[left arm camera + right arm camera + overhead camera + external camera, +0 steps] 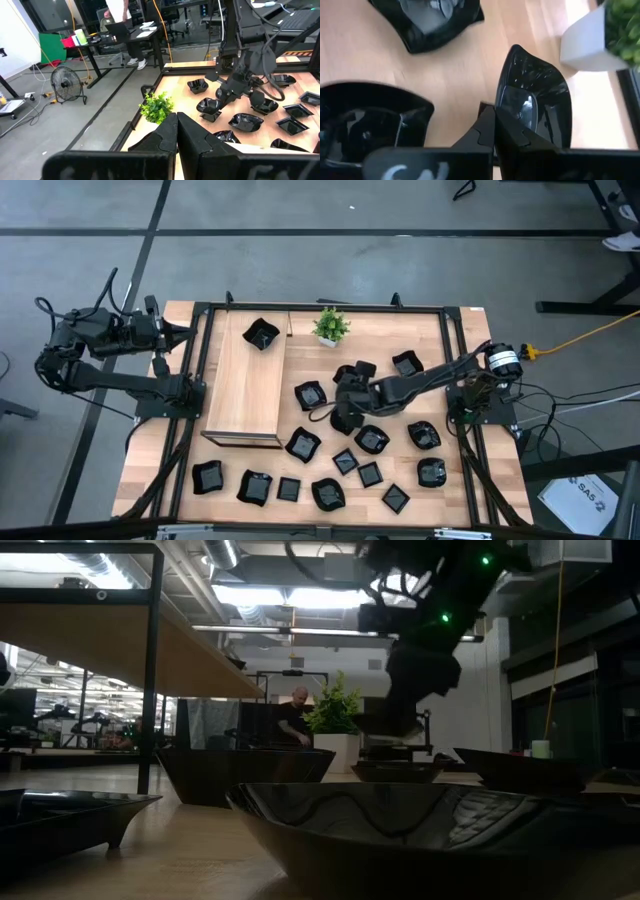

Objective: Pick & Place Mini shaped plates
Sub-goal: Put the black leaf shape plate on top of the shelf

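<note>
Across the wooden surface (420, 330), largest first: a raised wooden board (243, 385) carries one mini shaped plate (260, 334); the remaining plates (370, 440) lie scattered beside it, on the potted plant (330, 325) side. The right tool (345, 392) is pinched shut on a plate's rim (532, 97), near the plant. Judged step: pick-up in progress; next, lift clear and carry to the board. The left tool (176, 135) waits closed and empty beyond the board's far side. Printed paper (590, 498) on the floor is partly legible.
</note>
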